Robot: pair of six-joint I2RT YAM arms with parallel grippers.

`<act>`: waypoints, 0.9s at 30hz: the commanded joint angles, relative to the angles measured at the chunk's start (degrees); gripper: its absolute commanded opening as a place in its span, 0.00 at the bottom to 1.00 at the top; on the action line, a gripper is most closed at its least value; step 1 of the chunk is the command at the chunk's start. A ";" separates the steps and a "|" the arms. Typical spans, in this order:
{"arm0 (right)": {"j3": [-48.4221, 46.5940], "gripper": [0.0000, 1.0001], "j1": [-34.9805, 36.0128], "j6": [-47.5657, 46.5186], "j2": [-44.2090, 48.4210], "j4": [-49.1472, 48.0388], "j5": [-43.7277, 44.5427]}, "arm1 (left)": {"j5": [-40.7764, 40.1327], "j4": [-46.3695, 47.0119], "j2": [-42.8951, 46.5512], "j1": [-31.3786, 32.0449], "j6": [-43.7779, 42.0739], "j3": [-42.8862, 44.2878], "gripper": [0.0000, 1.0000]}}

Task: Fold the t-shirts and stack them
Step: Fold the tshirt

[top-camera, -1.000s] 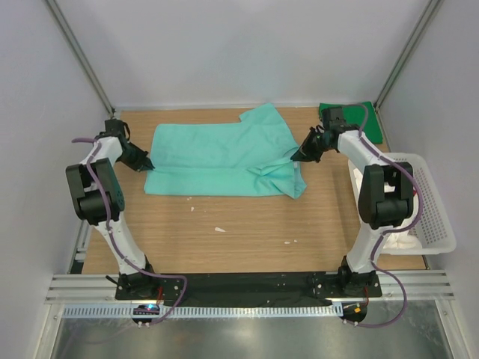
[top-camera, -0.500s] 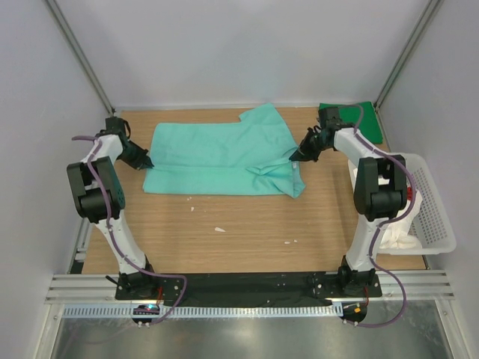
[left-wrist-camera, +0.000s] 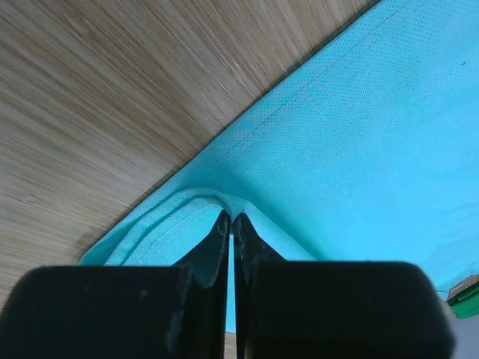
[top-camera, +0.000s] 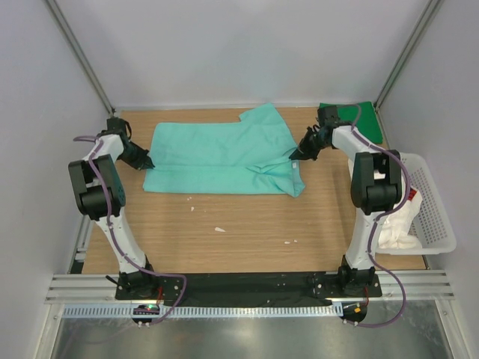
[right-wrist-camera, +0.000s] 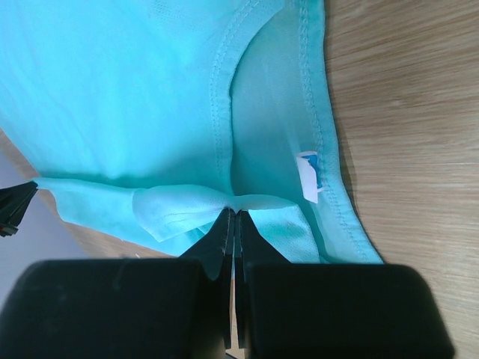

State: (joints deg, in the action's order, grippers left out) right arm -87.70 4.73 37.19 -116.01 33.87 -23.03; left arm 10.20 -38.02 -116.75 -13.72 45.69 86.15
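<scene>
A mint-teal soft fabric t-shirt (top-camera: 224, 161) lies spread, partly folded and rumpled, across the 12 o'clock half of the light wooden tabletop (top-camera: 239, 232). Its 3 o'clock end is bunched into creases.

The left claw (top-camera: 147, 162) sits at the shirt's 9 o'clock edge. In the left wrist view its two black fingers are clenched, with a raised pleat of the stitched hem pinched between them.

The right claw (top-camera: 294, 157) sits at the shirt's 3 o'clock edge. In the right wrist view its fingers are pressed together on a thin fold of the teal cloth, just beside the collar seam and a small white sewn-in label (right-wrist-camera: 309, 176).

A dark green fabric t-shirt (top-camera: 359, 120) lies flat in the tabletop's 1 o'clock corner, past the right arm. At 4 o'clock stands a white plastic lattice basket (top-camera: 438, 217), holding a crumpled white fabric t-shirt (top-camera: 397, 228).
</scene>
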 commanded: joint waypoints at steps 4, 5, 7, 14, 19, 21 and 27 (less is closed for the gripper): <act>-2.65 0.01 -0.25 -0.80 -0.71 -1.00 0.70 | 0.53 0.84 -1.11 -0.08 0.63 2.88 0.00; -2.65 0.01 -0.25 -0.80 -0.80 -1.08 0.70 | 0.44 0.84 -1.20 -0.08 0.63 3.06 0.00; -2.83 0.01 -0.25 -0.80 -0.89 -0.65 0.70 | 0.44 0.93 -1.03 -0.08 0.71 3.15 0.00; -2.91 0.01 -0.51 -1.07 -1.41 -0.47 1.23 | -0.09 1.63 -0.76 0.00 1.33 3.32 0.00; -3.35 0.01 -0.51 -1.51 -1.85 -0.03 1.76 | 0.09 2.07 -0.76 0.00 1.50 3.50 0.00; -3.27 0.01 -0.69 -1.51 -1.86 0.15 1.84 | 0.26 2.86 -0.24 0.00 1.59 3.15 0.00; -3.09 0.01 -0.95 -1.68 -2.12 0.32 2.20 | 0.00 3.57 -0.32 0.00 2.03 3.23 0.00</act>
State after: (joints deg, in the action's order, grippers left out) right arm -88.55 4.25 36.64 -118.28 34.33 -22.09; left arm 10.52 -36.56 -117.84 -13.72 46.98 87.31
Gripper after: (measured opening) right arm 0.026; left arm 0.006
